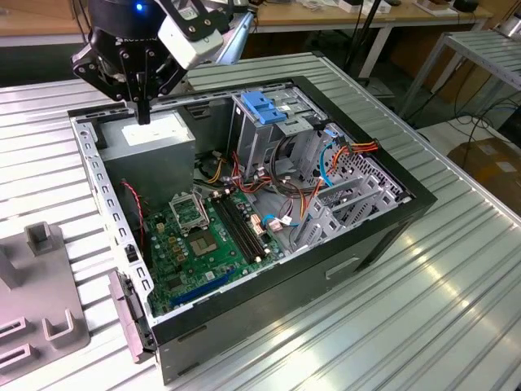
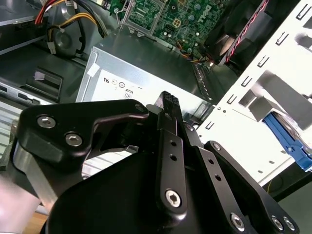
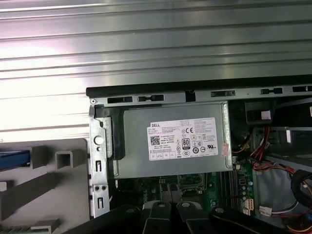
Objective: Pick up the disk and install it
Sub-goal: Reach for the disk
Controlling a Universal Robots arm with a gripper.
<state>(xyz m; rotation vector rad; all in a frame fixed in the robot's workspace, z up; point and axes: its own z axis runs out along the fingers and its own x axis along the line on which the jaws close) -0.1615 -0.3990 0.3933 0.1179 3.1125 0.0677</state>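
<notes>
End effector (image 2: 168, 100) pressed together, empty, above power supply (image 3: 175, 141), at 11 o'clock of case (image 1: 91, 167) in exterior view. Disk (image 3: 13, 159) in fixture (image 1: 49, 326) outside case, 7 o'clock from end effector, well apart.

In the first wrist view, the disk (image 3: 13, 160) shows as a short bright blue strip, its carrier rail, with a darker line along one long edge. It lies level and lengthwise, one end butting against an upright post of the grey slotted holder (image 3: 63, 195), in the outermost row of that holder. The rest of the disk is cut off by the picture's edge, so its grey metal body cannot be made out. In the second wrist view the same blue rail (image 2: 288, 142) slants beside one of the holder's grey posts.
</notes>
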